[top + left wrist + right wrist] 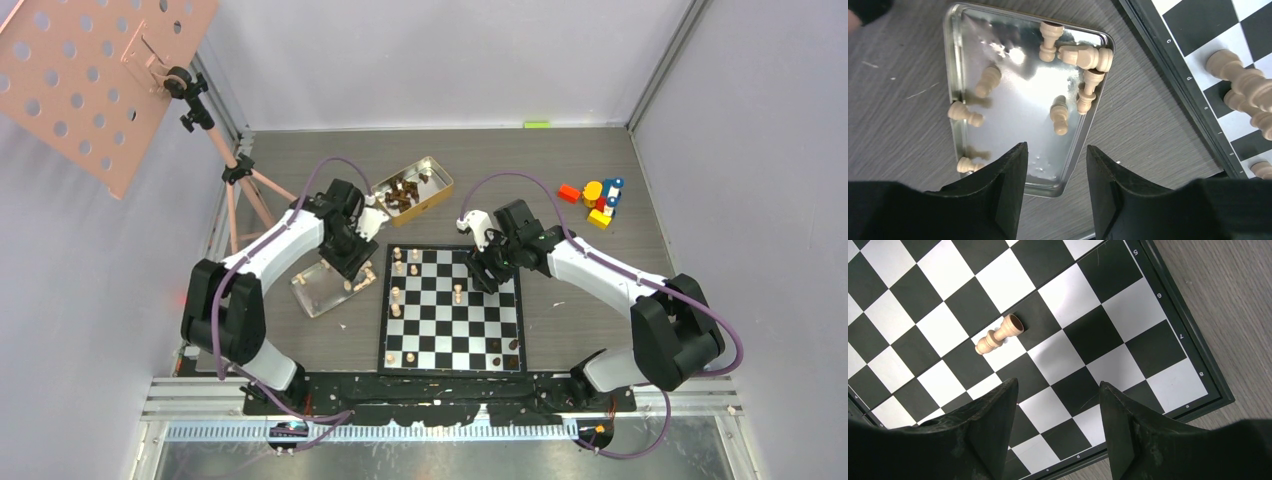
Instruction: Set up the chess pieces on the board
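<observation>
The board [450, 335] lies between my arms. Several pale chess pieces [399, 268] stand along its far left side, and one pale piece [458, 293] [999, 334] lies alone near the middle. A few dark pieces [497, 347] stand along the near edge. My left gripper [352, 272] [1057, 150] hangs open and holds nothing. It is over a shiny tray [954, 75], where several pale pieces [1060, 115] lie on their sides. My right gripper [488, 278] [1058, 387] hovers open over bare squares at the board's far right, holding nothing.
An open gold tin [437, 187] holding dark pieces sits beyond the board's far left corner. Colourful toy blocks [597, 200] lie at the far right. A tripod [240, 190] with a pink perforated panel stands at the far left. The tray [318, 295] rests just left of the board.
</observation>
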Controlling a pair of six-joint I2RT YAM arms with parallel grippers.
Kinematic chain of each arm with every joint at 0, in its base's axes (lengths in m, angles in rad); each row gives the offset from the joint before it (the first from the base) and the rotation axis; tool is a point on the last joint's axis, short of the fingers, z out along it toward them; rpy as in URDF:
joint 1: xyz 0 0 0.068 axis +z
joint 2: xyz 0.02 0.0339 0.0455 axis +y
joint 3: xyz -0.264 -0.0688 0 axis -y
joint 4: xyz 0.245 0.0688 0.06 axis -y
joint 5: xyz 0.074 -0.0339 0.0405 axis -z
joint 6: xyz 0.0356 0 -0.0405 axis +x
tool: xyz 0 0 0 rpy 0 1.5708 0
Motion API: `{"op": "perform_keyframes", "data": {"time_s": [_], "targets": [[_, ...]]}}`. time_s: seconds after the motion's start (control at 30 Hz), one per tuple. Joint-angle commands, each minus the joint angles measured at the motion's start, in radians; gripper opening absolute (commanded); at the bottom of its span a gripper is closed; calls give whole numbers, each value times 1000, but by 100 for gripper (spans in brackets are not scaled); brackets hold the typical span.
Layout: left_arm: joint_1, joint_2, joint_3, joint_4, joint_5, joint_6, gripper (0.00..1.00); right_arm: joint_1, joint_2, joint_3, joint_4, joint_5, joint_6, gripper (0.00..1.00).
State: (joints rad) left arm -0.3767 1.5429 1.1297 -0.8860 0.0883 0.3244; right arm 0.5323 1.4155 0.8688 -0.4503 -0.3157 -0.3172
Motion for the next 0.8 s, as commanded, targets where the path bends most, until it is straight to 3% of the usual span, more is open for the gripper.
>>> {"op": "perform_keyframes", "data": {"time_s": [0.0,0.47,0.7,0.77], "targets": [[11,52,-19,46,15,15,49,-6,-18,39,0,-9,-16,66],[39,142,-32,68,41,25,35,-12,-19,39,-1,-16,-17,66],[46,157,-24,48,69,44,15,-12,-18,39,-2,-16,-18,66],[52,154,-18,39,76,48,4,-12,-17,40,-1,-16,-18,66]]}}
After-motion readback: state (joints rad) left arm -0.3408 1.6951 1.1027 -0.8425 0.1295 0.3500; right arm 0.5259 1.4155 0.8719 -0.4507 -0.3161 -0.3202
